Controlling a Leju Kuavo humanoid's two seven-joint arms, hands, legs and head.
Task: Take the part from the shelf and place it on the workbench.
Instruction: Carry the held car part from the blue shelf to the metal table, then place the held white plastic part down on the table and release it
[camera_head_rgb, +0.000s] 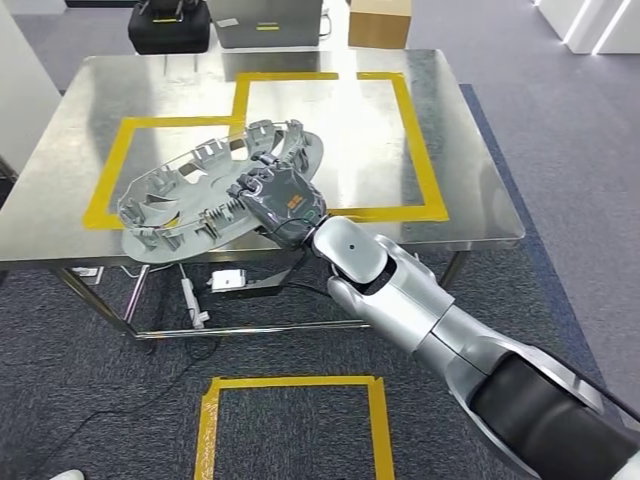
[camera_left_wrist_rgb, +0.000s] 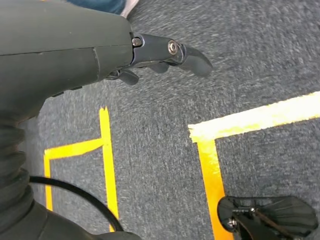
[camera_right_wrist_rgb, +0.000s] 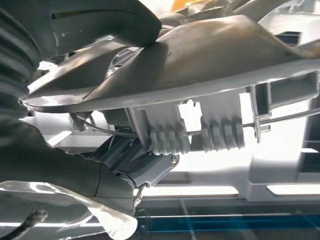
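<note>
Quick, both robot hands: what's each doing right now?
Left robot hand: holding nothing, fingers extended over the floor.
Right robot hand: holding the part over the workbench.

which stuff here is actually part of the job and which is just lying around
Part of the job:
- grey plastic part, held by the right hand
- steel workbench, where the part goes

Just lying about:
- black case
- cardboard box
- white device under the bench
- left hand, hanging over the carpet
</note>
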